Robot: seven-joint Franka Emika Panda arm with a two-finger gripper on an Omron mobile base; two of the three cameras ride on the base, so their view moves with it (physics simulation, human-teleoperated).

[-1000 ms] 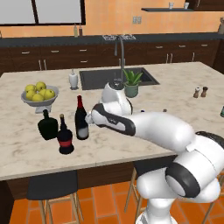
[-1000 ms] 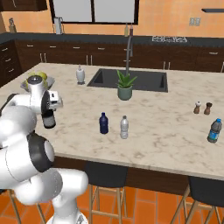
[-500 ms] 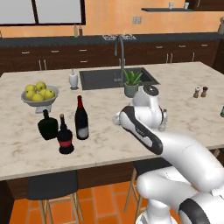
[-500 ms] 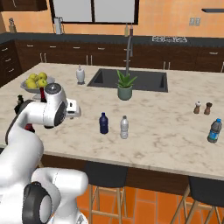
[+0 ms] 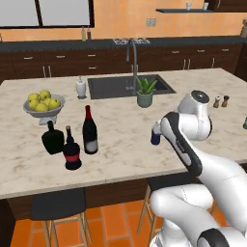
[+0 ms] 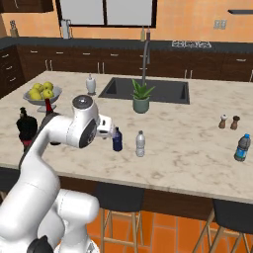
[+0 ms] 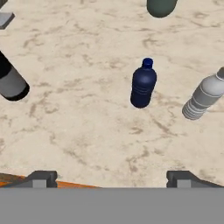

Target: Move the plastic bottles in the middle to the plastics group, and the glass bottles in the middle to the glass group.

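My claw (image 7: 111,177) is wide open, holding nothing, above the counter, short of and to the left of the small blue bottle (image 7: 143,84) near the counter's (image 7: 78,131) front edge.

White arm bent at the elbow, reaching forward over the desk's near edge. The hand (image 7: 111,177) points down at the desk top, its two dark fingertips (image 7: 41,178) set wide apart, holding nothing and clear of the surface.
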